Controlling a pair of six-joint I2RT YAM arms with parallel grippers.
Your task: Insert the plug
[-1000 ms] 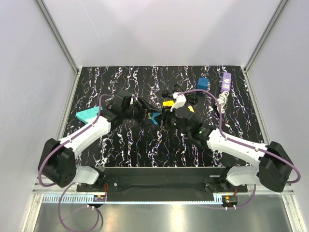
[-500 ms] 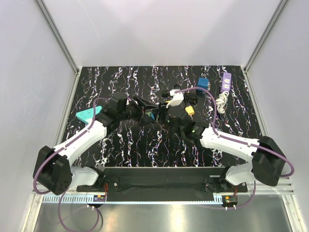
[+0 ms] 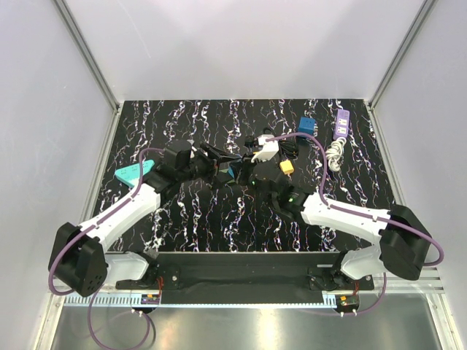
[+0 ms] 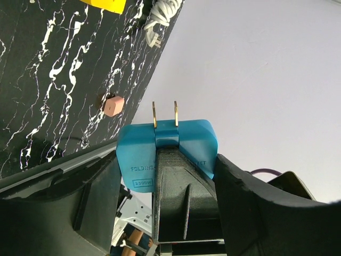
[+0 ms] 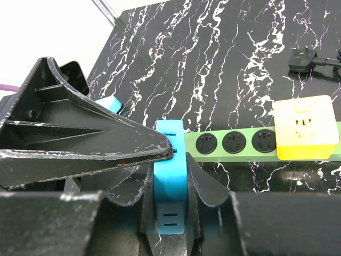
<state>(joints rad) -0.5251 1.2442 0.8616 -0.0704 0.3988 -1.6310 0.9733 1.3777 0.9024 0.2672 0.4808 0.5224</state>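
Both clamped; left end effector (image 4: 171, 178) on plug (image 4: 139, 152), right end effector (image 5: 170, 205) on same plug

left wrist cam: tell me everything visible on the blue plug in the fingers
The blue plastic plug is a rounded, glossy block with two flat brass prongs projecting side by side from one end, straight and in free air. Dark print on its face is partly hidden. The left gripper's black fingers clamp it, gripping its two sides; the right gripper clamps it too, covering its middle.

Black counter (image 3: 219, 226) with white streaks, purple power strip (image 3: 341, 124), blue box (image 3: 306, 126), white cord (image 3: 335, 152), teal block (image 3: 133, 173) at the left
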